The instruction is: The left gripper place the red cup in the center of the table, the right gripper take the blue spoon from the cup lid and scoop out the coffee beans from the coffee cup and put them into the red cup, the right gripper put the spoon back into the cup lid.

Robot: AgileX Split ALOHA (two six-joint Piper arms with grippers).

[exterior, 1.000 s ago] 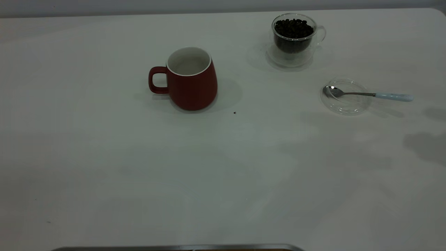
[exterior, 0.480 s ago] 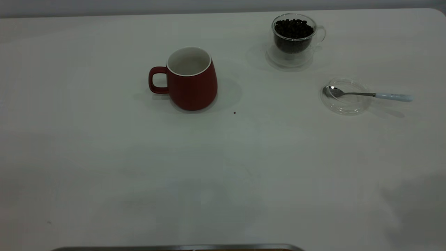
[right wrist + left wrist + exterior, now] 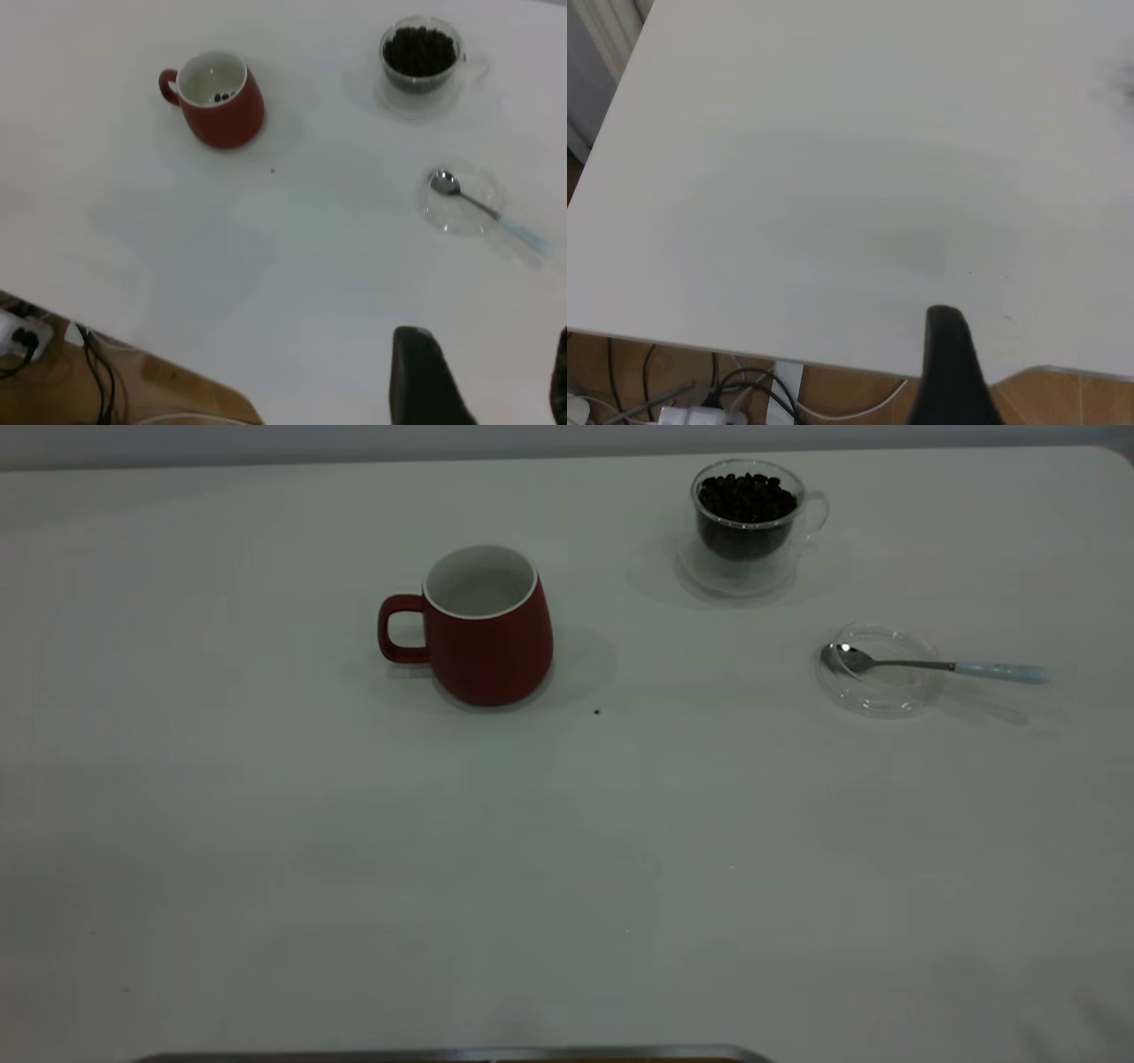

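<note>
Red cup: dark red rounded ceramic mug (image 3: pixel 485 633) stands upper centre on the white desk (image 3: pixel 567 850).
Change: shadows at the exterior frame's right have faded; the right arm looks withdrawn, task likely finished.
Spoon: pale-blue-handled teaspoon (image 3: pixel 939 664) rests on the clear glass lid (image 3: pixel 877 671).
Wrist-only: beans (image 3: pixel 220 96) inside the mug.
Right jaws (image 3: pixel 483 376): spread, empty.
Left jaws: open, empty.

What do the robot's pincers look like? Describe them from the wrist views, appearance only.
Left pincer: only a matte black, tapering piece with a rounded tip shows. Right pincer: two matte black fingers, one broad and round-tipped, the other mostly out of frame. No markings show; the exterior view shows neither arm.
</note>
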